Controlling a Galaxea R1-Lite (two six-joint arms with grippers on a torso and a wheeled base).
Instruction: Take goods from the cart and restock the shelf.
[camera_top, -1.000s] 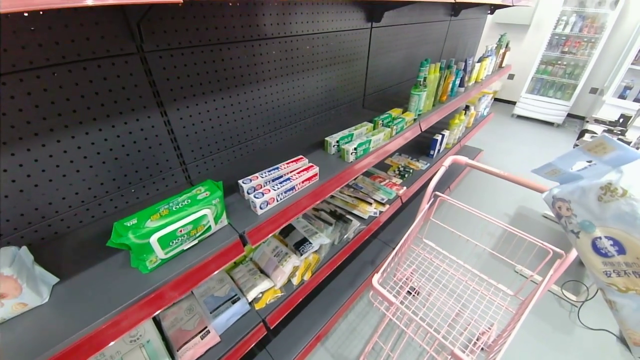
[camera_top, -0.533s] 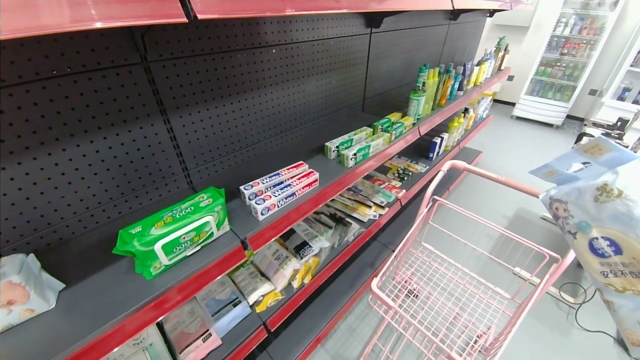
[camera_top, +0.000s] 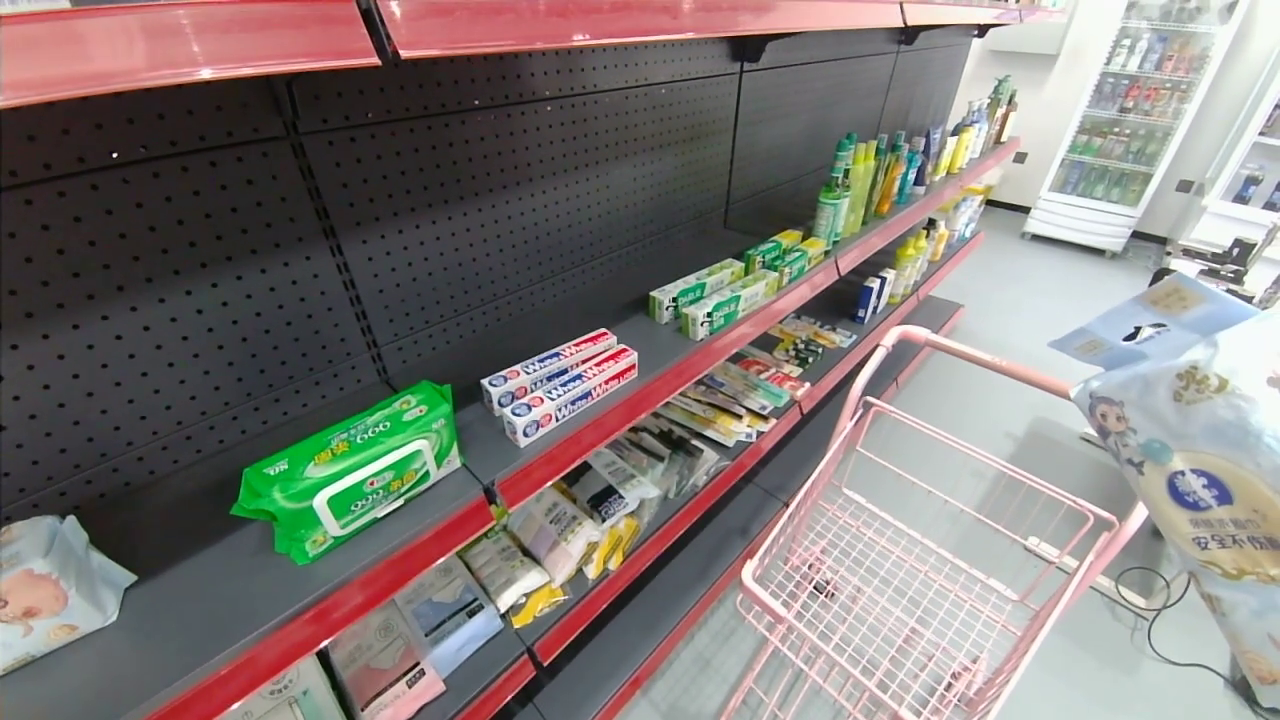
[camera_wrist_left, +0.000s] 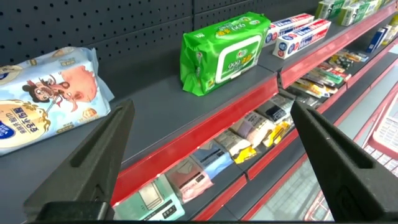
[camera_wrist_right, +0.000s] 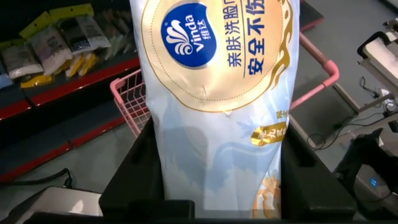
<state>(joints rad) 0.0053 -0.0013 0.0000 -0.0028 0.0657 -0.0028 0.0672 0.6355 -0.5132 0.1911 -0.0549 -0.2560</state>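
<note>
The right hand is gripping a soft, pale blue-and-white package printed with a cartoon figure and a gold-ringed emblem. It is holding the package upright near the pink cart, well apart from the shelf. The left hand is hanging open and empty in front of the shelf.

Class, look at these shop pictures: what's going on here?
A robot is restocking a shop shelf. Its right gripper is shut on a pale blue pack, held upright beside the pink cart. Its left gripper is open, facing the shelf where green wipes lie.
</note>
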